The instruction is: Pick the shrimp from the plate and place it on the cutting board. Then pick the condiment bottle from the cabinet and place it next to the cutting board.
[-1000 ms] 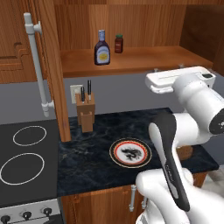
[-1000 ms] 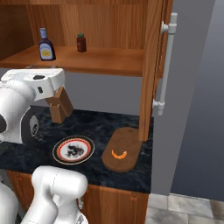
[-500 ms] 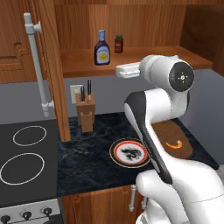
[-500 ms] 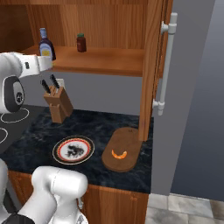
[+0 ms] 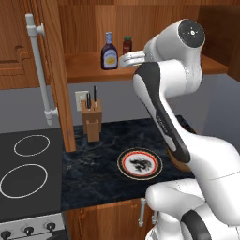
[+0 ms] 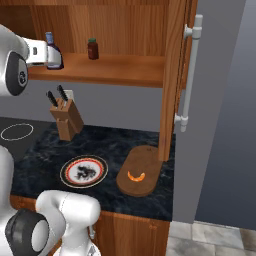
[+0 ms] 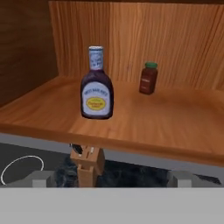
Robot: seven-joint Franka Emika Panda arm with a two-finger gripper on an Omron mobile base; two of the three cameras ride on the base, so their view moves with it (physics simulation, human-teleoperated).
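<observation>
The shrimp (image 6: 136,176) lies on the brown cutting board (image 6: 142,159), to the right of the plate (image 6: 84,158), which holds nothing. On the wooden shelf (image 7: 144,124) of the open cabinet stands the condiment bottle (image 7: 97,85), upright, dark with a yellow-white label. My gripper (image 5: 123,60) is raised to shelf height just in front of the shelf edge and faces the bottle without touching it. It is open, with its fingertips (image 7: 40,178) wide apart and nothing between them. In the left base view my arm hides most of the board.
A small red jar (image 7: 148,78) stands on the shelf to the right of the bottle. A wooden knife block (image 5: 91,119) sits on the counter below the shelf. The cabinet doors with white bar handles (image 6: 190,75) stand open at both sides. A stove (image 5: 28,164) lies to the left.
My arm has swung up and to the left, from above the counter to the cabinet shelf in front of the bottle. The gripper stays open. The shrimp has not moved on the board.
</observation>
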